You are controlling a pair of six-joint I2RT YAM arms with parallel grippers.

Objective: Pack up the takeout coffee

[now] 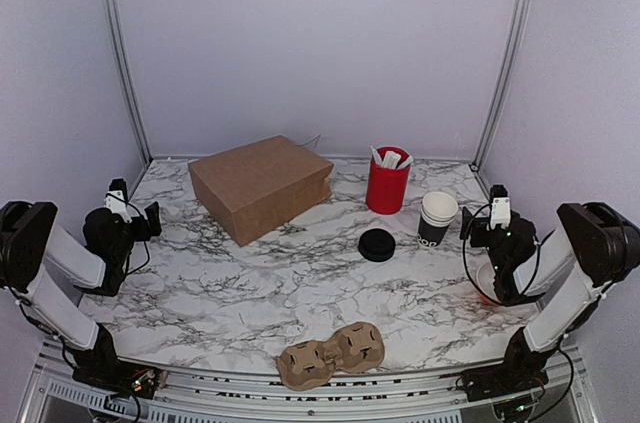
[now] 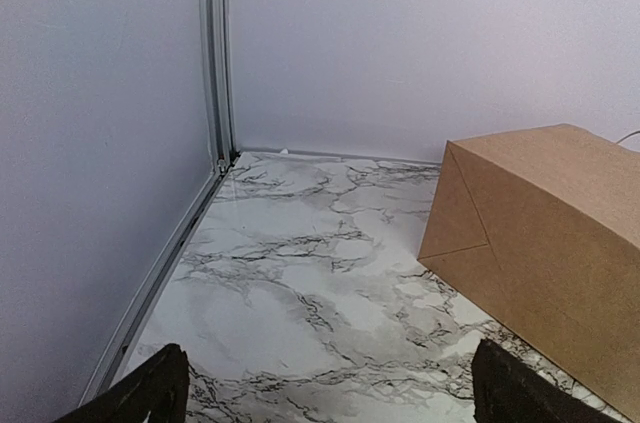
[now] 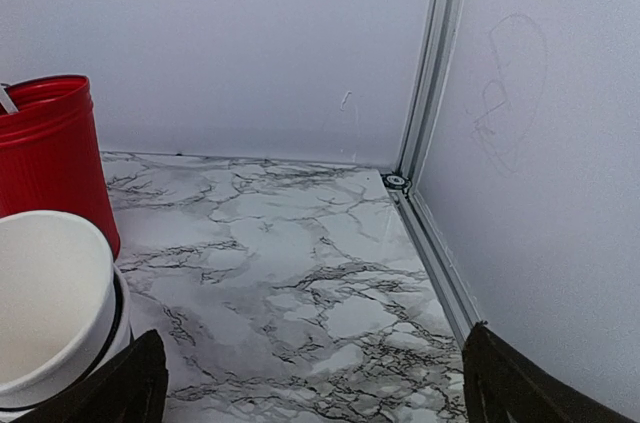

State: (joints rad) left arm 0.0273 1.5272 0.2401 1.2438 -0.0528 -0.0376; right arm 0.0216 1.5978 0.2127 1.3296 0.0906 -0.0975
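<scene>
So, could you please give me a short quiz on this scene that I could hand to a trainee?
1. Where does the black lid lie relative to the cup? A: on top of it. B: beside it on the table. C: inside it.
2. True or false: the left hand and the right hand are both open and empty.
3. Fill in: the cardboard cup carrier lies at the table's ___ edge.
Key: 1 B; 2 true; 3 near.
</scene>
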